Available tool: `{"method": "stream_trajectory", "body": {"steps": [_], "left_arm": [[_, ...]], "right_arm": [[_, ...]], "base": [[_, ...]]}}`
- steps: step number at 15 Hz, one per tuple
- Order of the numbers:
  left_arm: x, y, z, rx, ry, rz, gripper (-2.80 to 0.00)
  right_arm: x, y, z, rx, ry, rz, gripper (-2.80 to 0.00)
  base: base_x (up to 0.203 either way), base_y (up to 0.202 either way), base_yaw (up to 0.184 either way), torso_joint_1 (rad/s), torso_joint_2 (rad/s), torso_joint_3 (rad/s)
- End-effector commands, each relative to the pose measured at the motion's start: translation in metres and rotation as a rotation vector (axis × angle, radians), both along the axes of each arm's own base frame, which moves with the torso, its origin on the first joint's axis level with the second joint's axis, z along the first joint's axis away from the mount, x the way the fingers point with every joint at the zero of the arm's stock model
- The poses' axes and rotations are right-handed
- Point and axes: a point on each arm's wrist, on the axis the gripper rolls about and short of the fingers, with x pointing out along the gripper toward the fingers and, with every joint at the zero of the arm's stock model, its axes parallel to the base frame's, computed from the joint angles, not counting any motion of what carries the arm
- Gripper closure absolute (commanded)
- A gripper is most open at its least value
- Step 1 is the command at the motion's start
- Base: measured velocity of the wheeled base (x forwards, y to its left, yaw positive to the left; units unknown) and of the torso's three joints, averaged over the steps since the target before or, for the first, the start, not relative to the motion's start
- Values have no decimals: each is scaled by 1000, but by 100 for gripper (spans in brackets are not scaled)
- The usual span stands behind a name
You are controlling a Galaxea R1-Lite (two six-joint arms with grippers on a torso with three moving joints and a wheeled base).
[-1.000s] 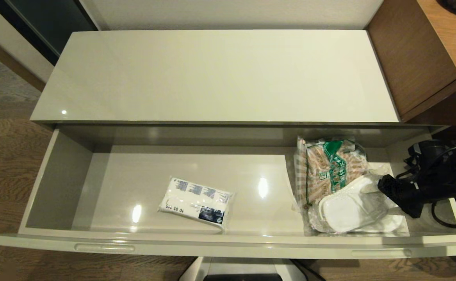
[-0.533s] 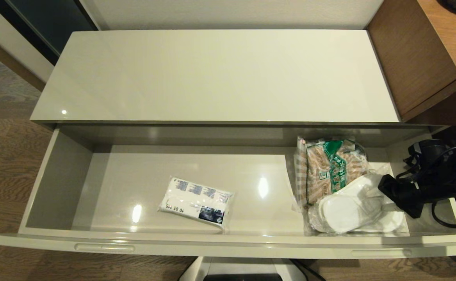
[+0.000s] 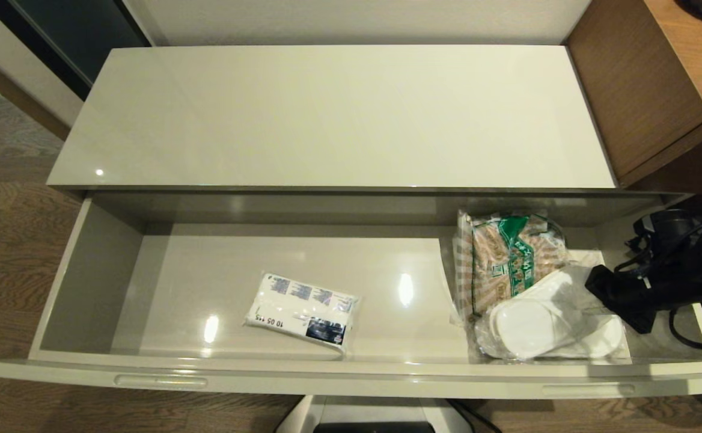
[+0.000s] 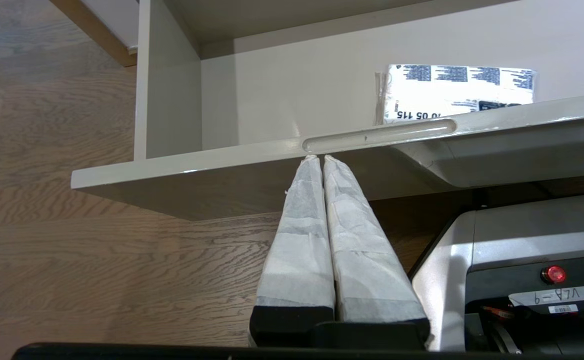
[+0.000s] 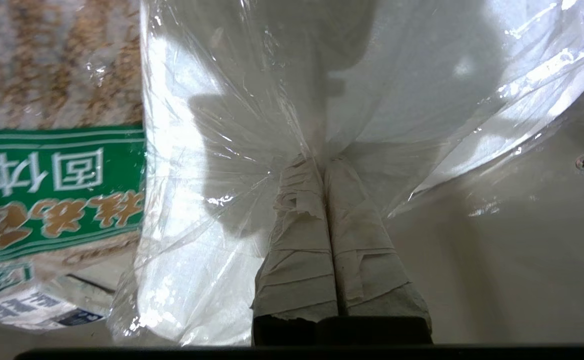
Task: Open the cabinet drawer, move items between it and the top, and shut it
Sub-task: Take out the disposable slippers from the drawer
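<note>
The cabinet drawer (image 3: 86, 270) stands pulled fully out below the bare top (image 3: 327, 114). On its floor near the middle lies the white tissue pack (image 3: 302, 310), which also shows over the front rim in the left wrist view (image 4: 452, 92). At the drawer's right end lie the wrapped white slippers (image 3: 537, 328). My right gripper (image 5: 319, 161) is shut on their clear plastic wrap (image 5: 212, 125); in the head view it is the black form (image 3: 618, 294) at the slippers' right edge. My left gripper (image 4: 320, 157) is shut and empty, just below the drawer's left handle slot (image 4: 379, 136).
A brown-and-green checked snack bag (image 3: 510, 255) lies behind and partly under the slippers, against the wrap (image 5: 47, 170). A brown wood desk (image 3: 657, 78) adjoins the cabinet on the right. My own base (image 3: 375, 415) sits under the drawer front. Wood floor lies to the left.
The slippers lie in about the same place as before. My right arm has drawn slightly to the right. The left arm and the tissue pack have not moved.
</note>
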Motion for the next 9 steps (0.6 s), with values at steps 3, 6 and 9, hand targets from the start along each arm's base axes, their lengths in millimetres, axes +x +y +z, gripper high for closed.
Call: {"method": "stream_trajectory", "body": {"steps": [3,6,9], "left_arm": [[0,0,0,1,1,-1,0],[0,0,0,1,1,-1,0],[0,0,0,1,1,-1,0]], "right_arm": [[-11,3,30,11,-53,9,0],[-19,5,51,34,-80,25,0],[-39,10,95,54,-143,46,0]], "base": [[0,0,0,0,0,0],[0,0,0,0,0,0],[0,0,0,0,0,0]]}}
